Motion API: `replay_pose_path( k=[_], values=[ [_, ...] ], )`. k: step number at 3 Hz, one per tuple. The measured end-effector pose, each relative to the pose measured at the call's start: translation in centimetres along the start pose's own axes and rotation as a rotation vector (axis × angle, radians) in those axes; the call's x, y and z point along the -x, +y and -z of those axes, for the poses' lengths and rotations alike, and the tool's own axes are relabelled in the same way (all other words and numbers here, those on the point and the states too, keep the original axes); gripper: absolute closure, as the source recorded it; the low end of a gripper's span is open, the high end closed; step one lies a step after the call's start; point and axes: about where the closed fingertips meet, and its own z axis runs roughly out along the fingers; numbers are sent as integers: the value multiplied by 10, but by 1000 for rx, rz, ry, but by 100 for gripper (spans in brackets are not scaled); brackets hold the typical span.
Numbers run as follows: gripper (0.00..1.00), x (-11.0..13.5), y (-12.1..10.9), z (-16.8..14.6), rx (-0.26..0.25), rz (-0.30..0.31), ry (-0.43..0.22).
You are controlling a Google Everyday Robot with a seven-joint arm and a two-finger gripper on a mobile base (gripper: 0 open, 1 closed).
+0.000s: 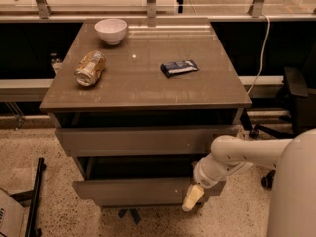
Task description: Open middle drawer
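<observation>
Gripper [191, 199] at right end of middle drawer [133, 190] front | grip: cannot tell | drawer stands partly out, dark inside showing

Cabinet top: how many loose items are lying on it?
3: a white bowl back left, a tipped can front left, a dark packet right of centre. None seems hidden. The pincer is below, at the middle drawer, right end.

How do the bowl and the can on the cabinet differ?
The bowl is white and upright; the can is brownish, on its side. The bowl sits at the back, the can nearer the front. Both rest on the cabinet top. The gripper is at the front of the middle drawer.
</observation>
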Motion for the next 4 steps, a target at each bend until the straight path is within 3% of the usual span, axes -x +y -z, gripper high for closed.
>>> replay_pose_path(
  k=[1,2,4],
  values=[
    [17,-16,11,-2,35,31,76],
    [40,-32,21,-7,64,28,116],
    [87,-32,24,-3,71,24,119]
  ],
)
